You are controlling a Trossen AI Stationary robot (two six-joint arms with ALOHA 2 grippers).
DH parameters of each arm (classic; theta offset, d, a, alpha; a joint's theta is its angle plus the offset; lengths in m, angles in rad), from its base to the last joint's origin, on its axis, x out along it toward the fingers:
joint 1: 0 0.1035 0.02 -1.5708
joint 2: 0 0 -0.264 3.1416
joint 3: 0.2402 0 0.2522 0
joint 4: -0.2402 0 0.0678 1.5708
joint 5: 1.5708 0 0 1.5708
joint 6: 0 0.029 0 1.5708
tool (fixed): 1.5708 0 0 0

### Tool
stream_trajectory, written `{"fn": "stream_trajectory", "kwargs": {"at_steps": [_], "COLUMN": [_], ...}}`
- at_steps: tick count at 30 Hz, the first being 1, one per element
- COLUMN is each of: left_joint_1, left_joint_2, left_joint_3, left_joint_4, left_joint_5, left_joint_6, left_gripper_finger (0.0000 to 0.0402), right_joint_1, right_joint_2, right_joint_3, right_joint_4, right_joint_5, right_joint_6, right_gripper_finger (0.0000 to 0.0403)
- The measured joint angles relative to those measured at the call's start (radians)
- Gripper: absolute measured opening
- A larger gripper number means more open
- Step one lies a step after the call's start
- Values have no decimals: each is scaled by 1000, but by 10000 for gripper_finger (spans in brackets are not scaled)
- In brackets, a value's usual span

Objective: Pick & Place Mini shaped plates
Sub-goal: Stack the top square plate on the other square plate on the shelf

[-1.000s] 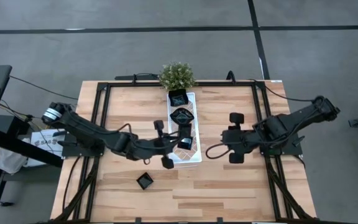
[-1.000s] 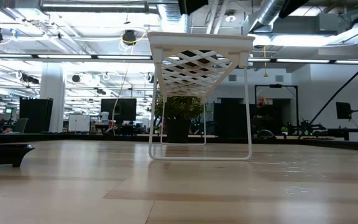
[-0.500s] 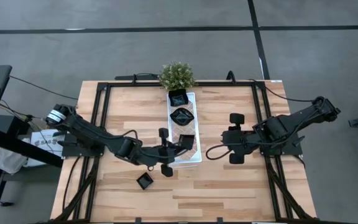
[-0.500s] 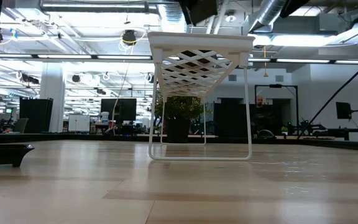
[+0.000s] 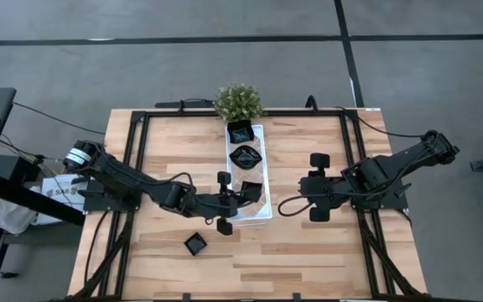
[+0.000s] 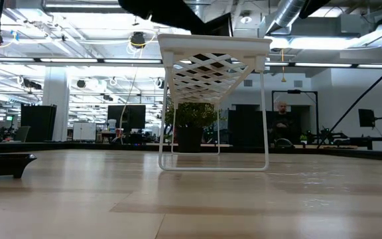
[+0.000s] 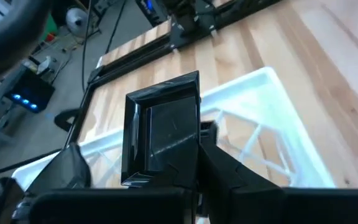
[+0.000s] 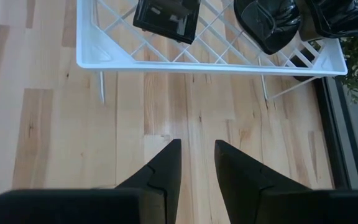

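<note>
Table [image 5: 309, 243]: light wood planks, smooth, matt w/ visible grain. Tray [image 8: 210, 61]: white plastic lattice, smooth, on thin white wire legs. Square plate [image 7: 160, 127] in left gripper [image 7: 138, 180]: glossy black, reflective. Other plates [image 8: 267, 22] on tray: shiny black too. Gripper fingers [image 8: 160, 171]: matt black plastic. Floor [image 5: 225, 50]: dull grey.

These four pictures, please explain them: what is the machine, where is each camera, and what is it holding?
Two dark robot arms work at a wooden table. One camera looks straight down, one sits at table height, and one rides on each wrist. A white lattice tray on legs carries small black plates; another square plate lies on the table, far from a potted plant. The left tool is shut on a square plate over the tray. The right tool waits beside the tray, open and empty.
</note>
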State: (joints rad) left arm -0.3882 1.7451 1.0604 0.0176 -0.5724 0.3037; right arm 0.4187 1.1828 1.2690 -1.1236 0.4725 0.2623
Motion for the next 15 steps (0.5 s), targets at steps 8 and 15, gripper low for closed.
{"fn": "stream_trajectory", "kwargs": {"at_steps": [8, 15], "left_joint_1": [6, 31], "left_joint_2": [0, 0], "left_joint_3": [-1, -1], "left_joint_4": [5, 5], "left_joint_5": [1, 1], "left_joint_6": [10, 12], "left_gripper_finger": [16, 17], "right_joint_1": [-1, -1], "right_joint_2": [0, 0], "right_joint_3": [0, 0], "right_joint_4": [2, 2], "right_joint_5": [0, 0], "right_joint_6": [0, 1], "right_gripper_finger": [91, 91]}}
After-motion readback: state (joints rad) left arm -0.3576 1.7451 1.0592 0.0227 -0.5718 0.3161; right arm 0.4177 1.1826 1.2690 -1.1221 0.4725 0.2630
